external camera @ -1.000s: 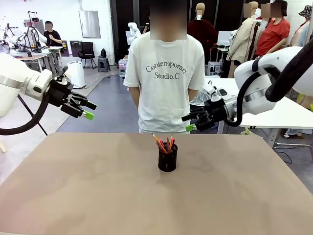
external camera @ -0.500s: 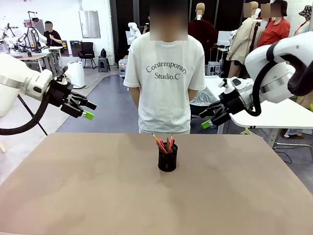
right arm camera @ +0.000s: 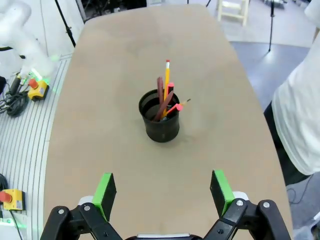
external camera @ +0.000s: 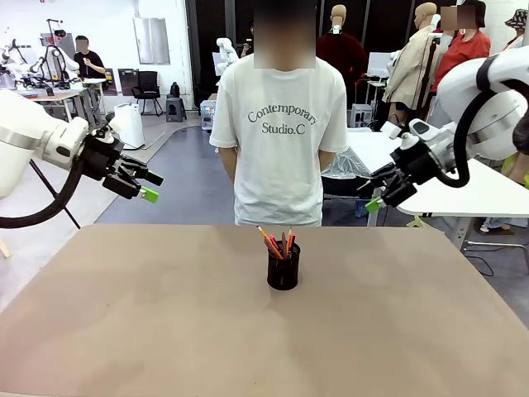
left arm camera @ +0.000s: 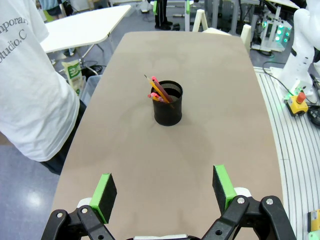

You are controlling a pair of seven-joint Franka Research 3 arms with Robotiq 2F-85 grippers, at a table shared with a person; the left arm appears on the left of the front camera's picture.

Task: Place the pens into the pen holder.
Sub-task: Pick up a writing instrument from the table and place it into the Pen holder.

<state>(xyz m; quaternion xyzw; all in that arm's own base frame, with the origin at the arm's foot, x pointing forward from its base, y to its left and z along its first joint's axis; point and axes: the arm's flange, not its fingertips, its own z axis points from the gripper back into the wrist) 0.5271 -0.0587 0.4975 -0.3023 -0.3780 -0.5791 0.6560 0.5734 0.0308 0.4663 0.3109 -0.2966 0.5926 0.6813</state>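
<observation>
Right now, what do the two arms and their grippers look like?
Both arms are glossy white with rounded shells and a black cable looping along each. The left gripper and right gripper are black, two-fingered, with bright green pads on the fingertips.

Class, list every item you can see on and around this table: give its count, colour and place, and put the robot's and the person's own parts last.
pen holder: one, black mesh, upright near the table's middle.
pens: at least five, yellow-orange, dark maroon and black-and-red, standing in the pen holder.
table: one, brown, between robot and person.
left gripper: one, black with green pads, open, raised off the table's left side.
right gripper: one, black with green pads, open, raised off the table's right side.
person: one, white printed T-shirt, standing at the far edge.
</observation>
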